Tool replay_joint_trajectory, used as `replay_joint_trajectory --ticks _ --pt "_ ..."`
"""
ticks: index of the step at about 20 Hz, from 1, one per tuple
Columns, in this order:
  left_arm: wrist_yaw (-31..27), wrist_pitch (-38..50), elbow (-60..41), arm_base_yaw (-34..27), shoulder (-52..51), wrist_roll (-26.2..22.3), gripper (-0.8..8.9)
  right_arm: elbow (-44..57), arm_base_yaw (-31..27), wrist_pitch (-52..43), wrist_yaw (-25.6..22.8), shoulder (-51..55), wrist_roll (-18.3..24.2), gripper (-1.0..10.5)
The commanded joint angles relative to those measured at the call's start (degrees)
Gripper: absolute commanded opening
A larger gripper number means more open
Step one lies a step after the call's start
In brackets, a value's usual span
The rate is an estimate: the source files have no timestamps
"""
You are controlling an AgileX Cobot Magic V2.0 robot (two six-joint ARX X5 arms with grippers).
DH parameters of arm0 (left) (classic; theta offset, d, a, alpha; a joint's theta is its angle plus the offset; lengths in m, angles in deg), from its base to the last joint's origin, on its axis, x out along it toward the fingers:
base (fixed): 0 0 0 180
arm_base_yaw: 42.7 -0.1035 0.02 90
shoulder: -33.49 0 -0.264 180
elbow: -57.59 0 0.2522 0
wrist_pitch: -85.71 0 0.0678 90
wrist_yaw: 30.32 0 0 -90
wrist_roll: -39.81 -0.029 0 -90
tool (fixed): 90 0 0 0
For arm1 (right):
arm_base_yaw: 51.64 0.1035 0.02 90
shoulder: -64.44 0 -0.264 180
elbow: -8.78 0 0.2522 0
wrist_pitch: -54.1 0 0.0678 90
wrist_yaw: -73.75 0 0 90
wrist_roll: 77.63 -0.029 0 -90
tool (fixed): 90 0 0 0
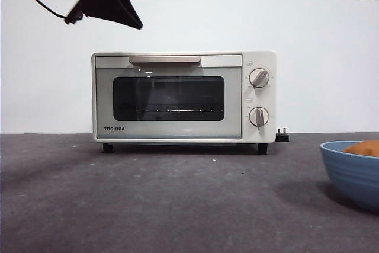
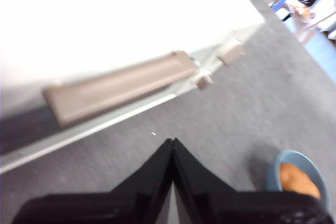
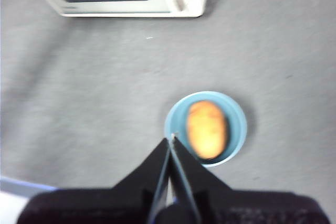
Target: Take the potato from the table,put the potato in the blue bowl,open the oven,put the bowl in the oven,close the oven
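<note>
potato (image 3: 207, 129) sits in blue bowl (image 3: 205, 128), lower right of front view | oven (image 1: 183, 96) door closed | left gripper (image 2: 172, 142) clenched, empty, upper left above handle (image 1: 164, 60) | right gripper (image 3: 171, 139) clenched, empty, over bowl | next: part jaws, hook handle centre, pull down evenly
</note>
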Motion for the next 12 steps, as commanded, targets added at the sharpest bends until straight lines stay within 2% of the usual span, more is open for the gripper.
replay_joint_trajectory --ticks 1,8,12 --pt "-1.44 -0.81 4.17 0.74 3.87 -0.66 -0.06 0.11 0.04 -0.31 1.81 1.4 -2.56 -0.1" --pt "-4.9 -0.81 10.23 1.07 10.34 -0.72 -0.06 0.11 0.04 0.22 2.12 2.08 -2.93 -0.1" --pt "-10.47 -0.83 10.23 1.07 11.23 -3.91 -0.06 0.11 0.04 0.22 2.12 2.08 -2.97 -0.1"
